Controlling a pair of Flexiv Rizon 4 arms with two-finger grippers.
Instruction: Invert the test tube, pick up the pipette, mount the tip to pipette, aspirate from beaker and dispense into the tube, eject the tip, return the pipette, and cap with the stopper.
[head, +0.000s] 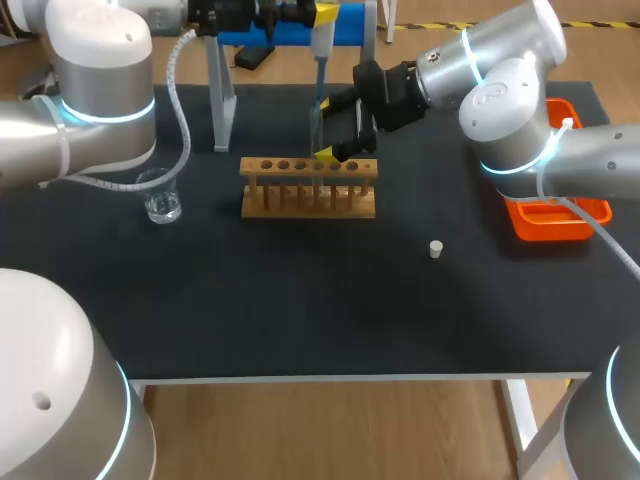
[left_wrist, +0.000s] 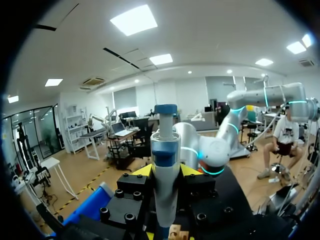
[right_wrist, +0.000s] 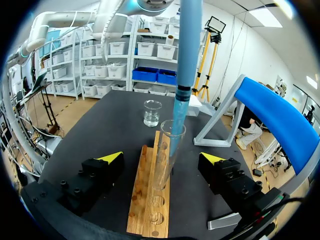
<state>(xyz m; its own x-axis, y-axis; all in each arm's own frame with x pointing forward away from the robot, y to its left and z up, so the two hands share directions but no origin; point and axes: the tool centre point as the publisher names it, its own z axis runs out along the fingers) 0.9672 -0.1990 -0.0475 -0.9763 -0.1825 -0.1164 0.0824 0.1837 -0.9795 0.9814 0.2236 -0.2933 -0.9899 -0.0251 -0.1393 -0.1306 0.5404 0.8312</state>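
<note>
My left gripper (head: 300, 12) (left_wrist: 166, 172) is shut on the white-and-blue pipette (head: 322, 40) (left_wrist: 165, 145), which hangs upright over the wooden rack (head: 308, 187) (right_wrist: 150, 200). The pipette's blue tip (head: 318, 90) (right_wrist: 179, 112) reaches into the mouth of the glass test tube (head: 315, 130) (right_wrist: 167, 150), which stands upright in the rack. My right gripper (head: 330, 128) (right_wrist: 162, 165) is open, one finger on each side of the tube, neither touching it. The glass beaker (head: 160, 200) (right_wrist: 152, 112) stands left of the rack. A small white stopper (head: 436, 249) lies on the mat to the rack's right.
The blue-topped pipette stand (head: 290, 30) (right_wrist: 280, 120) rises behind the rack on grey legs. An orange tray (head: 555, 215) sits at the table's right edge, under my right arm. Bare black mat stretches in front of the rack.
</note>
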